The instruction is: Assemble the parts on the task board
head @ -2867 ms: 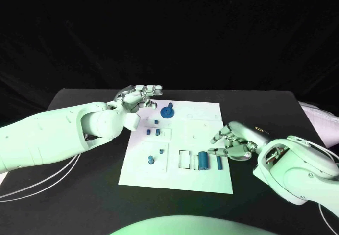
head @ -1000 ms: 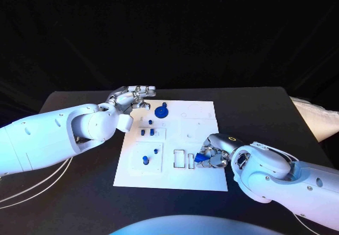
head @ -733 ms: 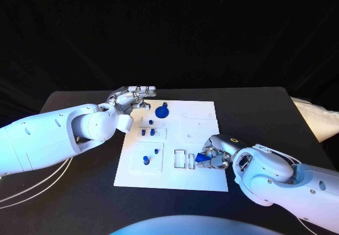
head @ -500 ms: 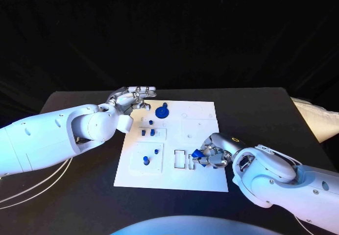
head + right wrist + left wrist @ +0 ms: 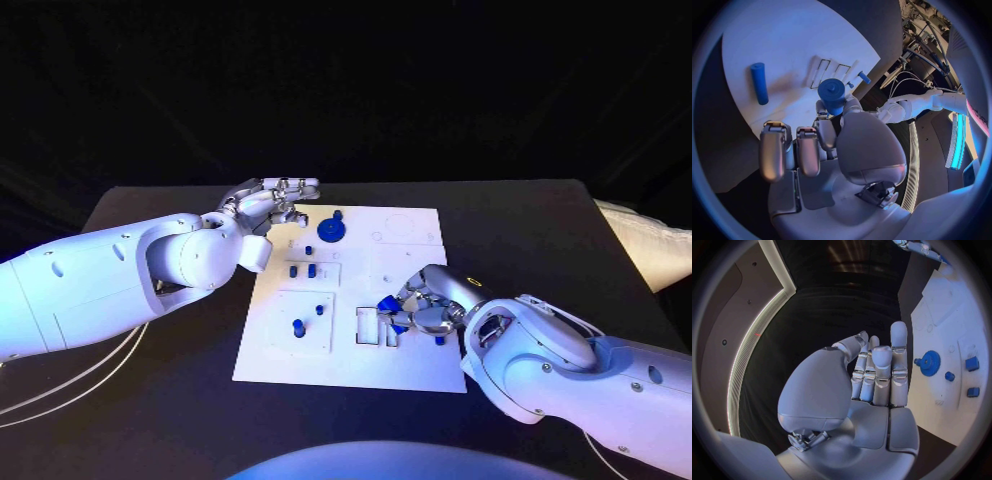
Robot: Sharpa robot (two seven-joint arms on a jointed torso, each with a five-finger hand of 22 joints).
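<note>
The right hand (image 5: pixel 414 312) pinches a blue plastic cylinder part (image 5: pixel 832 94) just above the white task board (image 5: pixel 411 370), near its rectangular slots (image 5: pixel 371 327). Next it probably needs lowering into one. The left hand (image 5: pixel 271 198) hovers at the board's far corner, fingers loosely together, holding nothing.

Parts (image 5: pixel 300 326) on task board (image 5: pixel 346 372) (mid-table (image 5: pixel 577 230))

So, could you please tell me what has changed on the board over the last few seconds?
The right hand has closed on a blue cylinder by the board's near slots and lifted it, carrying it slightly leftward. A thinner blue rod stays lying on the task board. The left hand stays open at the far left corner.
</note>
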